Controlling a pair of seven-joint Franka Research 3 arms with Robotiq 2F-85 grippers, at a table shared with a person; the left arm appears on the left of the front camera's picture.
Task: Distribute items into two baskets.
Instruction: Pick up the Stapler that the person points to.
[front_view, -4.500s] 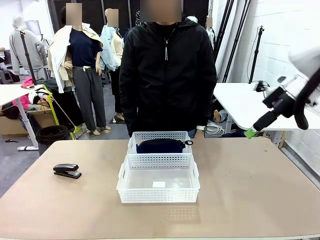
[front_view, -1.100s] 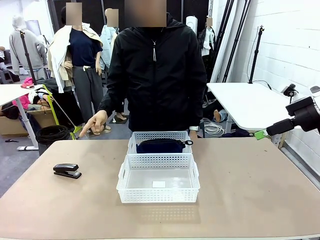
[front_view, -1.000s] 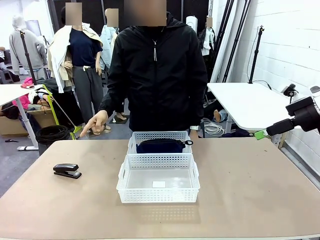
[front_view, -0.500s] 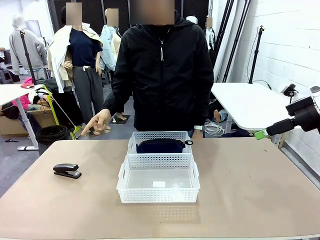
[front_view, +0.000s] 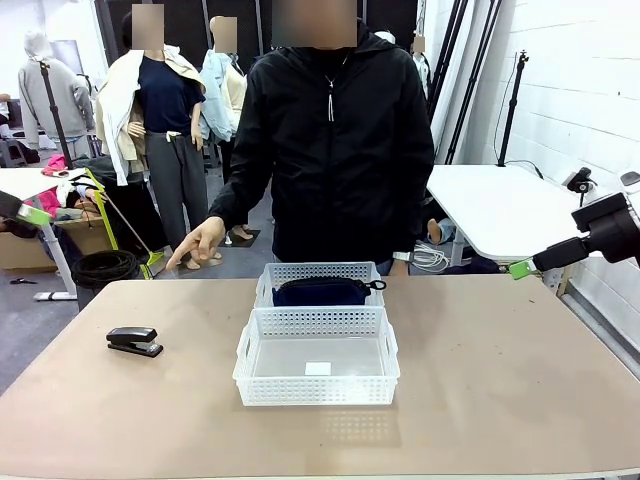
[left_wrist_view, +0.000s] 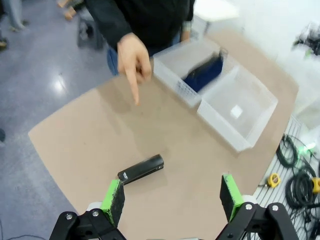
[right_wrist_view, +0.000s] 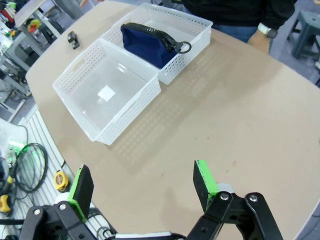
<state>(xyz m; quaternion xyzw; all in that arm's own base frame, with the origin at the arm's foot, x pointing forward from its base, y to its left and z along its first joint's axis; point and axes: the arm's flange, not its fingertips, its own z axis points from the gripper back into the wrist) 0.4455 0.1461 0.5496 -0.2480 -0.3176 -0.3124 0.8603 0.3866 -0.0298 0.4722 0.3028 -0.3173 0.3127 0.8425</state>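
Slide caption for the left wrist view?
Open left gripper high to the left of the stapler on the table; a person's hand points down nearby; pouch sits in one basket.

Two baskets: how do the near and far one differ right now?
Contents: the near basket holds nothing but a white label on its floor; the far basket holds the navy pouch. Size: the near basket looks slightly wider than the far basket. Shared: both are white plastic with perforated upper walls, set back to back mid-table.
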